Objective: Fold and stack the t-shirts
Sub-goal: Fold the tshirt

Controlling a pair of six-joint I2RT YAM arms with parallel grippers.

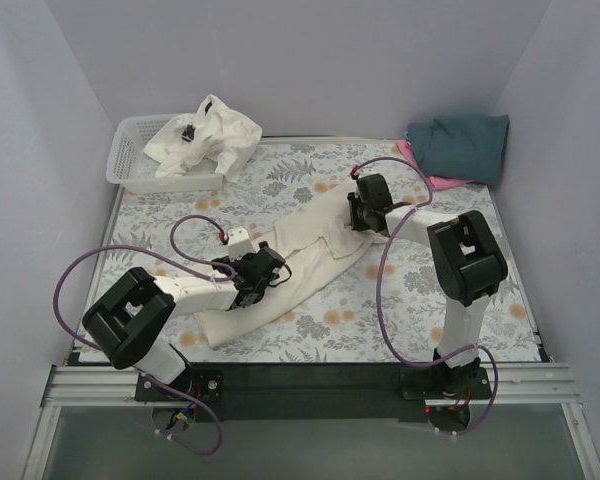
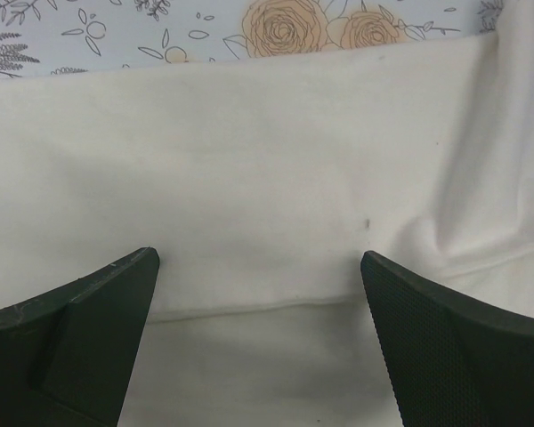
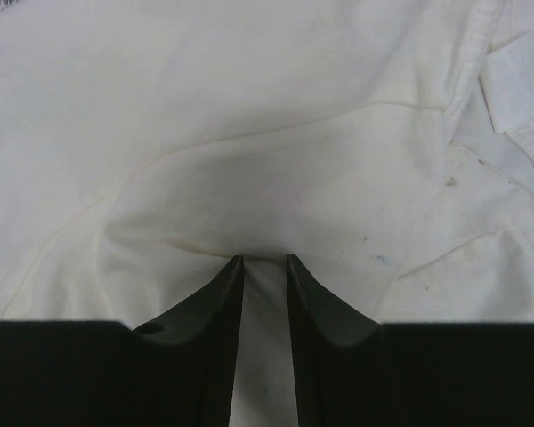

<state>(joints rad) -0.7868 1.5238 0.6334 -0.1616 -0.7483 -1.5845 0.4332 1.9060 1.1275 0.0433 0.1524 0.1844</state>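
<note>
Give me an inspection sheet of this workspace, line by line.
Surface: floral tablecloth, lying flat.
Job's things: spread cream t-shirt lies diagonally mid-table, partly folded; crumpled cream t-shirt drapes over the white lattice basket; teal t-shirt lies folded on the pink t-shirt, far right corner.
Clutter: white lattice basket, far left corner.
Tools: left tool open over the spread cream t-shirt; right tool part open over it.
Cables: purple cables loop off both arms.
Surroundings: plain white walls.

You see cream tee (image 1: pixel 305 255); teal tee (image 1: pixel 462 145); pink tee (image 1: pixel 446 182); white basket (image 1: pixel 128 152); cloth (image 1: pixel 310 172) white, grey leaves, orange roses
</note>
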